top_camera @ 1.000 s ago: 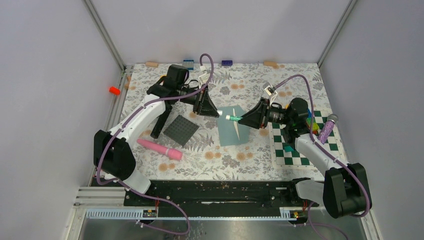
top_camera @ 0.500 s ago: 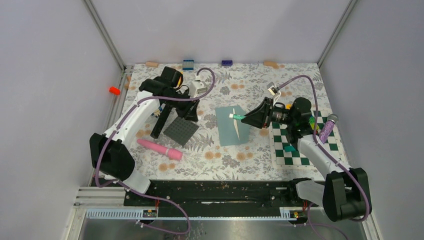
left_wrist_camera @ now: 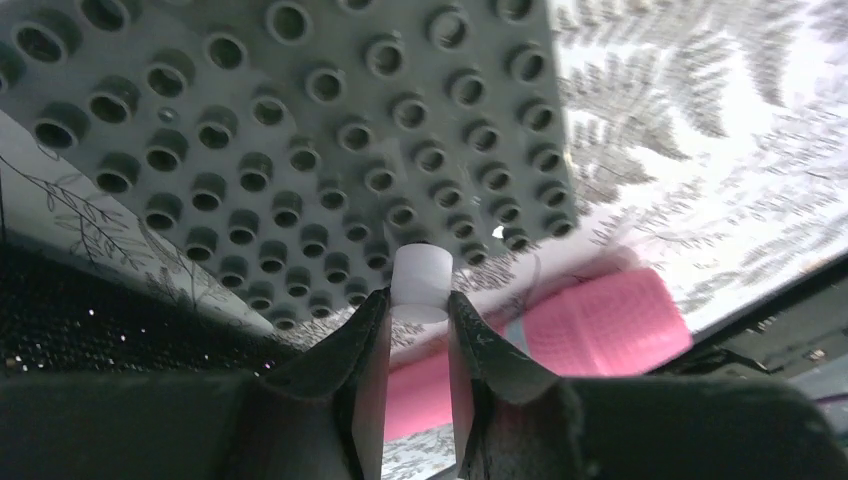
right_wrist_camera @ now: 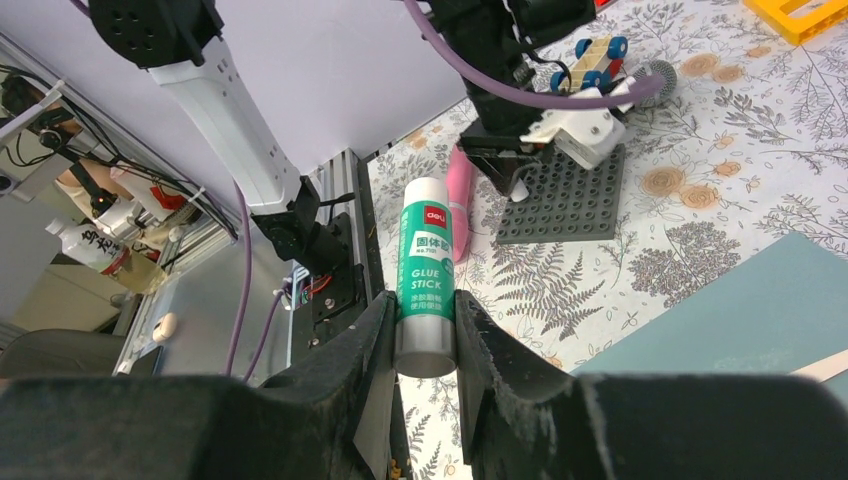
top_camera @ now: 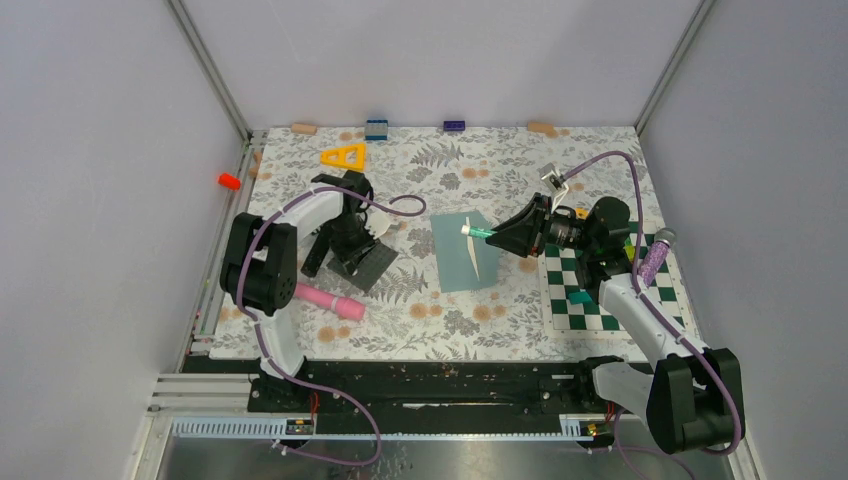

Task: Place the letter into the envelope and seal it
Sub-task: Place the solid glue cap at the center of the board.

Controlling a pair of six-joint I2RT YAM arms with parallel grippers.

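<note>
The teal-grey envelope (top_camera: 458,258) lies flat at mid-table, and its corner shows in the right wrist view (right_wrist_camera: 740,320). A thin white strip (top_camera: 474,256) runs across it. Beyond that strip, the letter is hidden. My right gripper (top_camera: 497,237) (right_wrist_camera: 425,305) is shut on a green-and-white glue stick (top_camera: 474,233) (right_wrist_camera: 427,260), whose tip hangs over the envelope's upper right part. My left gripper (top_camera: 352,245) (left_wrist_camera: 418,300) is low over the dark grey studded plate (top_camera: 363,262) (left_wrist_camera: 300,130), left of the envelope. It is shut on a small white cap (left_wrist_camera: 421,282).
A pink cylinder (top_camera: 320,298) (left_wrist_camera: 600,320) lies in front of the plate, and a black bar (top_camera: 316,252) lies to its left. A yellow triangle (top_camera: 343,155) sits at the back left. A green checkerboard mat (top_camera: 600,295) with a purple glittery object (top_camera: 655,255) lies under the right arm. Small blocks line the back edge.
My left arm has drawn back from beside the envelope to the grey plate and dropped low, uncovering the yellow triangle. The right gripper and glue stick have barely shifted.
</note>
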